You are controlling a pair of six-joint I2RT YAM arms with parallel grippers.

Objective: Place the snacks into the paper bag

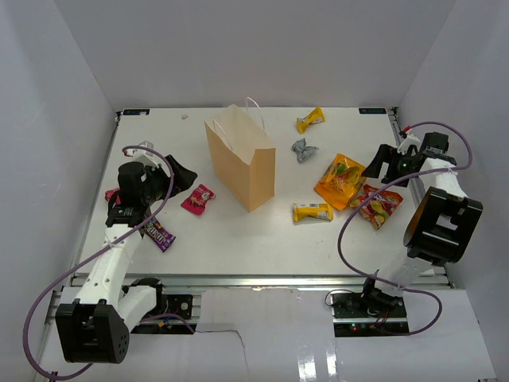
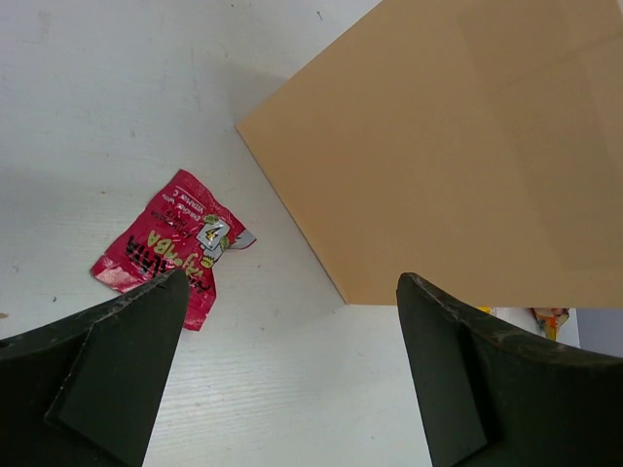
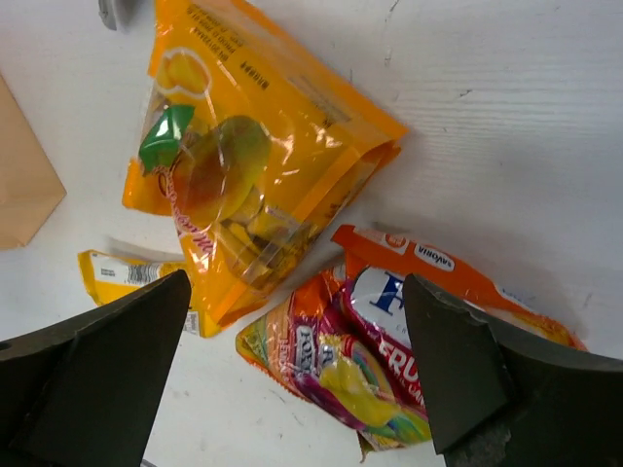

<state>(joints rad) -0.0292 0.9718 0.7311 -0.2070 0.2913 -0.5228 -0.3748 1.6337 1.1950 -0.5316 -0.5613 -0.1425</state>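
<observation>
The tan paper bag (image 1: 241, 157) stands upright mid-table; its side fills the upper right of the left wrist view (image 2: 467, 146). My left gripper (image 1: 181, 173) is open and empty, left of the bag, above the pink-red packet (image 1: 198, 198) (image 2: 165, 248). A dark purple packet (image 1: 160, 235) lies nearer. My right gripper (image 1: 377, 168) is open and empty, hovering over the orange bag (image 1: 340, 181) (image 3: 243, 156) and the red-yellow packet (image 1: 378, 204) (image 3: 389, 341). The yellow bar (image 1: 312, 212) (image 3: 122, 277), the silver-grey packet (image 1: 302, 149) and the yellow-orange packet (image 1: 310, 119) lie on the table.
White walls enclose the table on three sides. The table's front edge (image 1: 262, 278) runs just beyond the arm bases. A red scrap (image 1: 110, 194) shows beside the left arm. Cables loop beside both arms.
</observation>
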